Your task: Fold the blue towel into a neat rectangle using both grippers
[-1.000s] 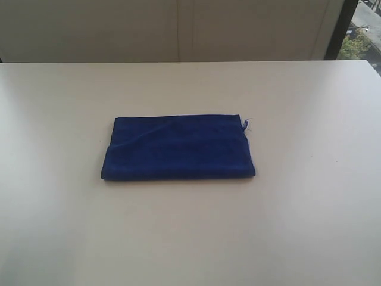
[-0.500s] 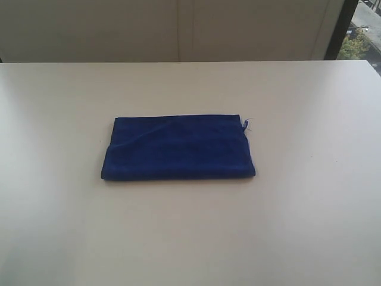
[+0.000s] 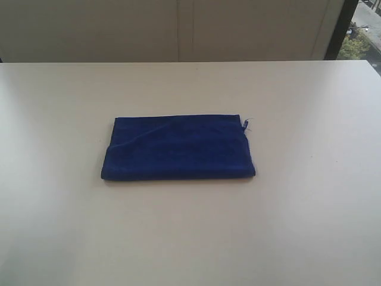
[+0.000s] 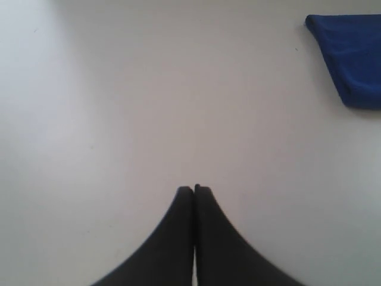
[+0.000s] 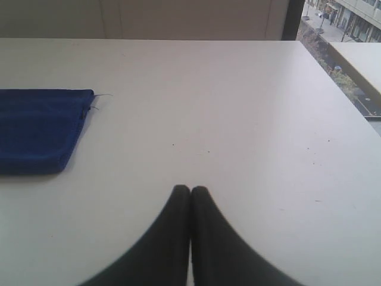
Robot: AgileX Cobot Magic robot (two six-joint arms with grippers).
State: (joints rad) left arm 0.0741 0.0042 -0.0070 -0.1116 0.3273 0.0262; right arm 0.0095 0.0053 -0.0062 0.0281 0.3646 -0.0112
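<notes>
I find the blue towel (image 3: 178, 148) lying flat on the white table (image 3: 297, 226), near the middle of the exterior view; it is folded into a rectangle with its long side running across that view; the edges are fairly straight, though the left end shows a slight crease and an upper layer set a little back from the one below; a few loose threads stick out at the far right corner.

On the left wrist camera, the left gripper (image 4: 194, 189) has its two dark fingers pressed together tip to tip, with nothing between them; it hangs over bare table, well apart from the towel, of which only one end shows at the frame's edge.

On the right wrist camera, the right gripper (image 5: 190, 189) likewise has its fingers closed on each other and holds nothing; the end with the loose threads of the towel lies off to one side, apart from it.

Behind the table stands a pale wall (image 3: 178, 30); at the right is a window (image 3: 363, 30) with a street and greenery outside.
</notes>
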